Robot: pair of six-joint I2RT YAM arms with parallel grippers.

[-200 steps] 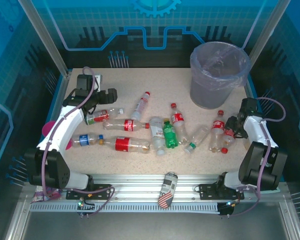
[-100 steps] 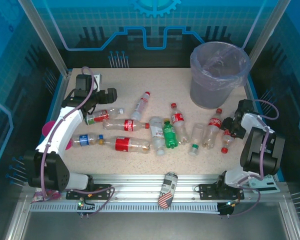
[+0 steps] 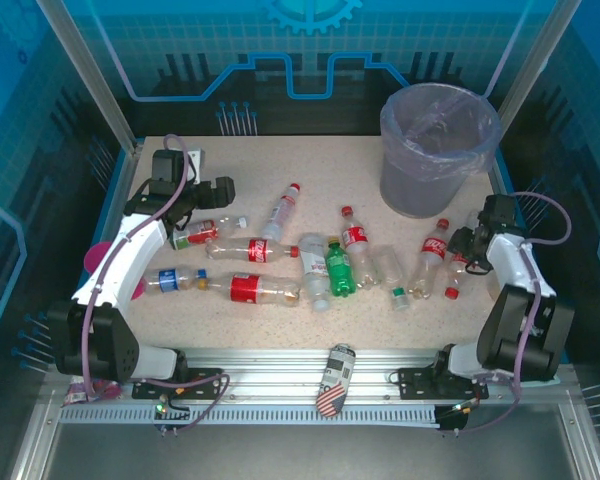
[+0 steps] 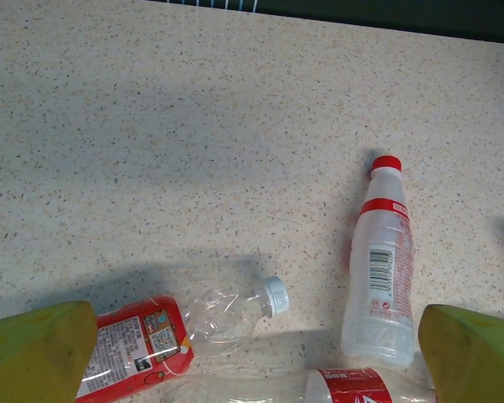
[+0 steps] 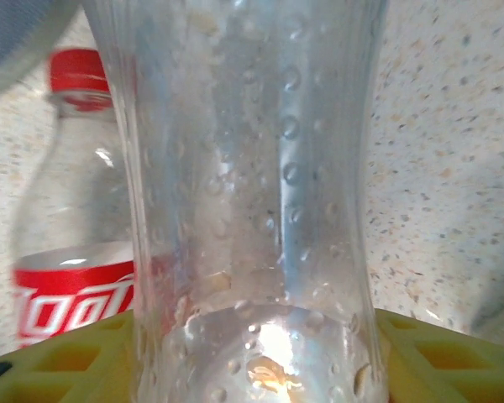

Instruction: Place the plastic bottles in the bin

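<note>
The right gripper (image 5: pixel 252 357) seems to squeeze a clear bottle (image 5: pixel 252 168) with its yellow fingers (image 5: pixel 67 361), though the close view is blurry. The bottle points straight out from them. The bin (image 3: pixel 420 190) stands just behind, nearest this arm. The left gripper (image 4: pixel 256 340) is spread wide above other bottles (image 4: pixel 378 260).

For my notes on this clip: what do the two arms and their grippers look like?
The left arm and right arm both have white tubular links joined by black joint housings. A thin lavender cable loops along each. The gripper heads are black. In the wrist views the left fingers and right fingers are yellow, the right ones with a moulded grid. No markings are readable.
</note>
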